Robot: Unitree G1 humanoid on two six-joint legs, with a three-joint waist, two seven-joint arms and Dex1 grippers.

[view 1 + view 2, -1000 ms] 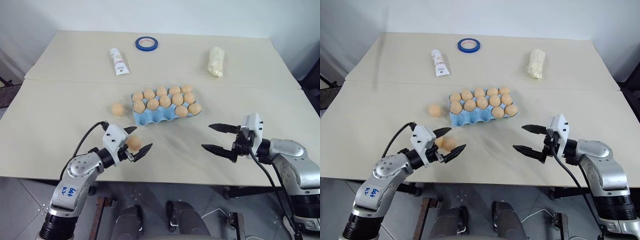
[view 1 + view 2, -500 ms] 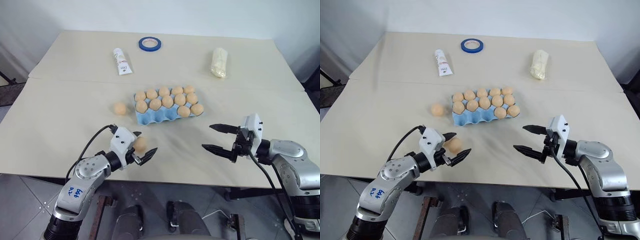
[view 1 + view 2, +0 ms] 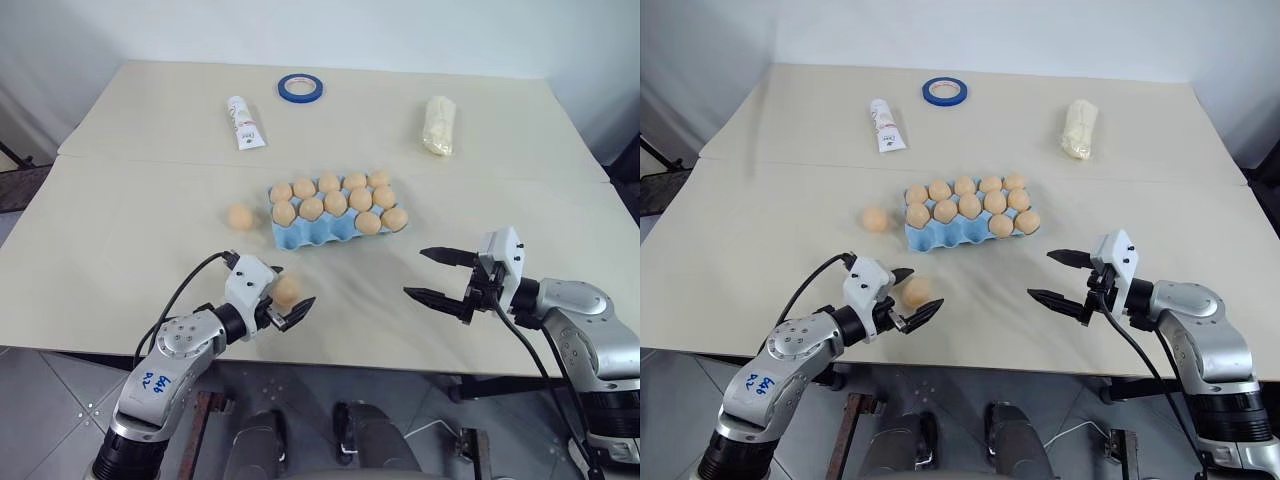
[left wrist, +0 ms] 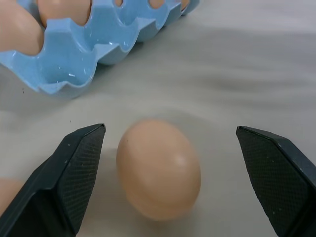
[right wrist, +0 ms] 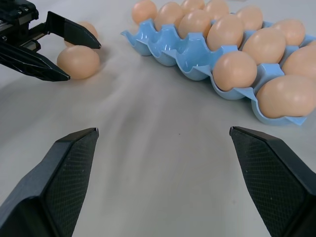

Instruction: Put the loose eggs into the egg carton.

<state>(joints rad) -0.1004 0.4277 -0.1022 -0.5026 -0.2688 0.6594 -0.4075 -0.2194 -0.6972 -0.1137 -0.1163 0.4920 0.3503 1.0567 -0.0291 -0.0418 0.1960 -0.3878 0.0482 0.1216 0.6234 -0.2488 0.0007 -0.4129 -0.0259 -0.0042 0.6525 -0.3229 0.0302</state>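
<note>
Head views: left gripper (image 3: pixel 281 302) low over the near part of the table (image 3: pixel 120 240), jaws spread wide, nothing gripped. A loose egg (image 3: pixel 287 290) lies on the tabletop between its two fingers; can't tell if either finger touches it. Second loose egg (image 3: pixel 239 216) sits further out from that gripper, just beside the left end of the egg carton (image 3: pixel 300 236). Carton is beyond the left gripper and slightly to its right, light blue, its two far rows full of eggs, near row of cups bare except for two eggs at its right end. Right gripper (image 3: pixel 436 274) hovers near the table's front edge, fingers wide apart, holding nothing; carton is ahead of it and to its left, well apart. Far beyond both grippers: white tube (image 3: pixel 238 122), blue tape ring (image 3: pixel 299 87), pale yellow bundle (image 3: pixel 438 123).

Left wrist view: the two black fingers (image 4: pixel 74 173) stand far apart with the loose egg (image 4: pixel 159 168) resting on the table between them, closer to one finger, small gap visible there, wide gap to the other. Carton corner (image 4: pixel 74 59) with bare cups just ahead of the fingertips. Edge of another egg at the frame border beside one finger.

Right wrist view: own fingers (image 5: pixel 59 168) wide open, bare tabletop between them. Carton (image 5: pixel 197 59) ahead and off to one side, eggs seated in it. Left gripper (image 5: pixel 76 55) visible across the table, its open fingers bracketing a loose egg (image 5: pixel 78 61); another egg just behind it.
</note>
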